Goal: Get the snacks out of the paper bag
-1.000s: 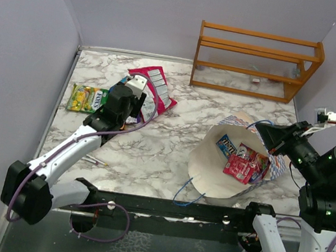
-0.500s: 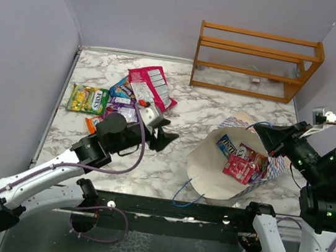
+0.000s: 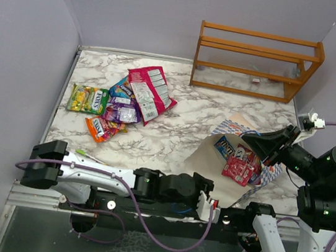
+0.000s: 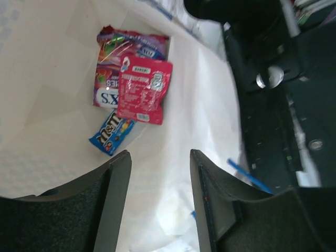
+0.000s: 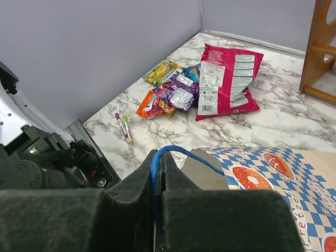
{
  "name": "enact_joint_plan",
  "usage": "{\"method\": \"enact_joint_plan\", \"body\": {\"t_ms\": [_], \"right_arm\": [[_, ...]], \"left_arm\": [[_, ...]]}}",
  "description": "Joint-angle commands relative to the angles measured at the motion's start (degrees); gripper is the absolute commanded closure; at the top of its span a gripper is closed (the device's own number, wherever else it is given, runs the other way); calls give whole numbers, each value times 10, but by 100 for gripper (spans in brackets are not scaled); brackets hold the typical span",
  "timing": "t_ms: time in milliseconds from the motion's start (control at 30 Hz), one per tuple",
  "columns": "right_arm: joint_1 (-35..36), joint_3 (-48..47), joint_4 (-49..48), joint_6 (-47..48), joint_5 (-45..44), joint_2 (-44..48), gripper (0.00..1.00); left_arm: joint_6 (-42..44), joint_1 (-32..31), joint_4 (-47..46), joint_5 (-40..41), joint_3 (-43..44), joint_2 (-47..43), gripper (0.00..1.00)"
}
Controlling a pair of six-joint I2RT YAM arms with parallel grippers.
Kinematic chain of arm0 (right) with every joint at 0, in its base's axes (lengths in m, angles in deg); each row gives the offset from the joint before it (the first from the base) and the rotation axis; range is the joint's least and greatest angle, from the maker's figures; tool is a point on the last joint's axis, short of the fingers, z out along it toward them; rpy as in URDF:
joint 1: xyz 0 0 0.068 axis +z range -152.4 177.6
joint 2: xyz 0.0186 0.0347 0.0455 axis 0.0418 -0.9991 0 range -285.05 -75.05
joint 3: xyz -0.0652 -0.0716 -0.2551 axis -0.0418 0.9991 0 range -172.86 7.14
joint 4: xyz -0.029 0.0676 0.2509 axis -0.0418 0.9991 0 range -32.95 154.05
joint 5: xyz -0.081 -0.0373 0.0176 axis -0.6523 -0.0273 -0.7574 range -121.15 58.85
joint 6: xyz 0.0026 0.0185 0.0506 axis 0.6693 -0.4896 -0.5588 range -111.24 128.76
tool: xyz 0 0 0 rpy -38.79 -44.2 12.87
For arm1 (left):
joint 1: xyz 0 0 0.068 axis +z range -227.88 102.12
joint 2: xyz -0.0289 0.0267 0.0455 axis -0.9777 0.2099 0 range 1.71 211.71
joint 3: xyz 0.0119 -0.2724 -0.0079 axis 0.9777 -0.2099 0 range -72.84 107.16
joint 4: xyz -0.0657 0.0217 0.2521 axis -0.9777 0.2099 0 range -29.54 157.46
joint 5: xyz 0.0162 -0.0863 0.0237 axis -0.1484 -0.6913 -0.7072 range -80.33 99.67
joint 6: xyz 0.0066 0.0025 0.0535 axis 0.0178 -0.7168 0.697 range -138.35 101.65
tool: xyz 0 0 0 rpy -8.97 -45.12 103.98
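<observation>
The paper bag [image 3: 203, 163] lies on its side, blue-and-white chequered outside and plain cream inside, its mouth gaping open. Deep inside it a red packet [image 3: 237, 169] lies partly over a purple one [image 4: 105, 79] (its label half covered), with a blue packet [image 3: 223, 147] just beside them. Well to the bag's left the other snacks lie clustered: a large red-pink packet [image 3: 151, 91], a yellow-green packet [image 3: 88, 98], purple wrappers [image 3: 122, 112] and an orange wrapper [image 3: 97, 127].
</observation>
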Motion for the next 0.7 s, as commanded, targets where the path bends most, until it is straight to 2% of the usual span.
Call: {"method": "enact_joint_plan", "body": {"t_ms": [0,100,300,667], "right_arm": [[2,-4,-30,-5,33,6,98],[2,-9,-27,-3,28,6,98],[2,-11,-31,-9,30,5,98],[2,-13,-31,-13,26,6,98]], "left_arm": [[89,40,-18,-16,50,38,51],[84,68,-29,-65,70,74,55],[86,91,-46,-90,110,160,55],[7,107,-99,-18,192,315,52]]}}
